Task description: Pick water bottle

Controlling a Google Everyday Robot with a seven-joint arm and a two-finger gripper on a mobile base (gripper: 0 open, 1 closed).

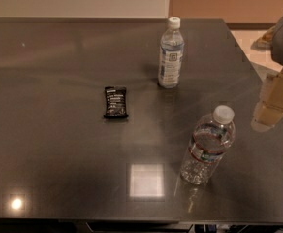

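The water bottle (208, 145) stands upright on the dark grey table (59, 144), at the front right. It is wide, clear and ribbed, with a white cap and a narrow red-edged label band around its middle. My gripper (270, 108) hangs at the right edge of the view, tan-coloured under a grey wrist. It is to the right of the bottle, slightly farther back, and apart from it. It holds nothing that I can see.
A slimmer, taller bottle (170, 52) with a white-blue label stands at the back middle. A black snack packet (115, 102) lies flat left of centre. The table's right edge runs diagonally beside the gripper, with light floor beyond.
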